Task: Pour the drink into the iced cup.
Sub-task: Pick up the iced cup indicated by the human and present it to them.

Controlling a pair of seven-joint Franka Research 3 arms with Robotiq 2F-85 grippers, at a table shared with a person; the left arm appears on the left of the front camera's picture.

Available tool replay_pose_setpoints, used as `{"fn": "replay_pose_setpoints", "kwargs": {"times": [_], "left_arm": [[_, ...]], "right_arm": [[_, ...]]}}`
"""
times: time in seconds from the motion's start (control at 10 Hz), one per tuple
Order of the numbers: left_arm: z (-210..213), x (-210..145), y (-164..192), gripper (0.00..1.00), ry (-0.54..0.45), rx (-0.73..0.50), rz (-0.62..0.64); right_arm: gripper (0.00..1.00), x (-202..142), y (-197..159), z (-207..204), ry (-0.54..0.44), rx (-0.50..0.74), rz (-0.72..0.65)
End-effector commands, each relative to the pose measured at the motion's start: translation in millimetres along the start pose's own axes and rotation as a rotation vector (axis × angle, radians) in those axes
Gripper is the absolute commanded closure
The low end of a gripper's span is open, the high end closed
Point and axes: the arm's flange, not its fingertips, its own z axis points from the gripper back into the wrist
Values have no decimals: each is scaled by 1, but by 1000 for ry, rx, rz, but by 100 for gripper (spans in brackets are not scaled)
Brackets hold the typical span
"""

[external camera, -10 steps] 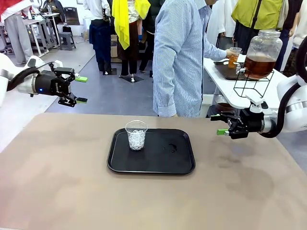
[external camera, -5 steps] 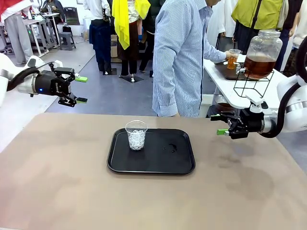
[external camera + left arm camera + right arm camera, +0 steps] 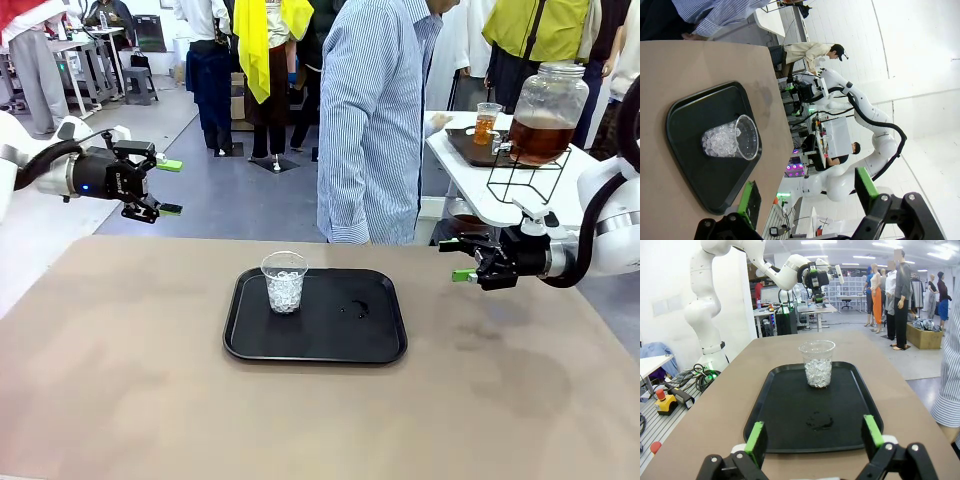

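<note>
change: person's hand (image 3: 440,120) off the small cup (image 3: 487,122) and pulled back toward the body; on that cup, by the jar, half a second ago
unchanged: both arms, iced cup and tray in the same spots
left gripper (image 3: 168,187): jaws spread wide, nothing between the pads, in the air off the table's far left corner
right gripper (image 3: 455,259): jaws wide apart, holding nothing, low over the table's right edge
drink (image 3: 540,138): amber-brown, translucent, in the lower part of the jar; some also in the small cup beside it
jar (image 3: 548,95): big, rounded, clear glass, lidded, on a black wire stand (image 3: 520,178) on the white side table (image 3: 470,195)
small cup: clear, upright, on a dark side tray (image 3: 465,150) next to the jar
iced cup (image 3: 284,281): clear plastic, tapered, upright, about half full of ice chunks, on the left part of the tray
tray (image 3: 330,348): black, rectangular, rounded corners, raised rim, matte; small wet smear (image 3: 820,420) right of centre
table (image 3: 130,380): flat, tan-brown, matte
</note>
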Motion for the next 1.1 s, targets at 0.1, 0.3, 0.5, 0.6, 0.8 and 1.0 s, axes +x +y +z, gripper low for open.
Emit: {"fn": "replay_pose_setpoints", "kwargs": {"times": [0.1, 0.3, 0.5, 0.6, 0.8, 1.0], "left_arm": [[0, -1, -1, 0, -3, 2, -7], [0, -1, -1, 0, -3, 2, -7], [0, -1, -1, 0, -3, 2, -7], [0, -1, -1, 0, -3, 2, -7], [0, -1, -1, 0, -3, 2, -7], [0, -1, -1, 0, -3, 2, -7]], "right_arm": [[0, 3, -1, -1, -4, 5, 6], [0, 3, -1, -1, -4, 5, 6], [0, 3, -1, -1, -4, 5, 6], [0, 3, -1, -1, -4, 5, 6], [0, 3, -1, -1, -4, 5, 6], [0, 3, -1, -1, -4, 5, 6]]}}
